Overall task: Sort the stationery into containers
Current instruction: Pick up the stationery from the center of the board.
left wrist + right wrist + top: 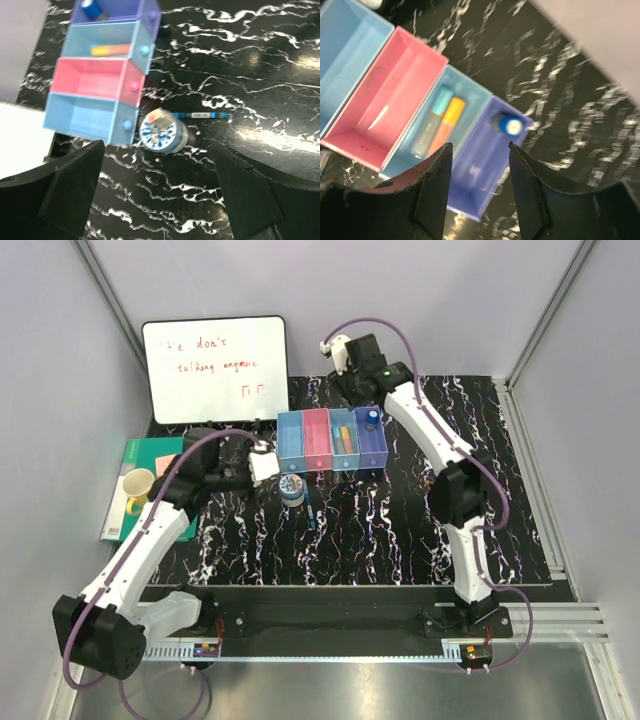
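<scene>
Likely a robot lab, grey enclosure walls (60, 390), marbled table (400, 530)

Near the bins (316, 438), round tub (292, 489) and perhaps a pen (312, 517)

Bright, even light. Soft glare sheens the glossy tabletop (260, 131) in the left wrist view; the right wrist view is blurred.

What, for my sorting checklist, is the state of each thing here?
left gripper, open, holding nothing.
right gripper, open, holding nothing.
round tub, loose on the table.
blue pen, loose on the table.
capped cylinder, inside the purple bin.
markers, lying side by side in the inner light blue bin.
pink bin, empty.
end light blue bin, empty.
</scene>
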`<state>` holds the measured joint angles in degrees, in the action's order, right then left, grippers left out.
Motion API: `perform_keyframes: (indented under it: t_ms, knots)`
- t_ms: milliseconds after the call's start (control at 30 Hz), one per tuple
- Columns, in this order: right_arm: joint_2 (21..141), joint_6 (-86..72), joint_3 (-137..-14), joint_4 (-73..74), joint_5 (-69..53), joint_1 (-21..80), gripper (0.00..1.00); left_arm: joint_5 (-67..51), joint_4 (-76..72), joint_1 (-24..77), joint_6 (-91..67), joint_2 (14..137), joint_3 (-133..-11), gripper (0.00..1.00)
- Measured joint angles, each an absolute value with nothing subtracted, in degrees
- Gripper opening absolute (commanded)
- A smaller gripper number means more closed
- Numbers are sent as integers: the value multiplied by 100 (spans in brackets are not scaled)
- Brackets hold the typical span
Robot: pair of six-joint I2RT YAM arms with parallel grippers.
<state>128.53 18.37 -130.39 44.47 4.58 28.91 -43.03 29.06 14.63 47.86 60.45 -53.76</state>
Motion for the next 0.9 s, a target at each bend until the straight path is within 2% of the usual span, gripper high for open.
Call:
perform_keyframes:
  t_ms: [167,400,667,900]
  knots:
    - [11817,2281,-12842,4486,733,2886,57,-3835,2867,2123,4805,6342,-5371,92]
    - [10503,2764,-12084,4499,1127,2882,58,-2875,2899,2355,4174,6875,-5546,86]
    - [10261,2893,-11915,4536,1374,2880,59,-2534,2620,2388,3378,7008,-5555,82]
    - [10259,2891,-11837,4574,1448,2880,59,-2445,2211,2515,2985,7638,-5551,80]
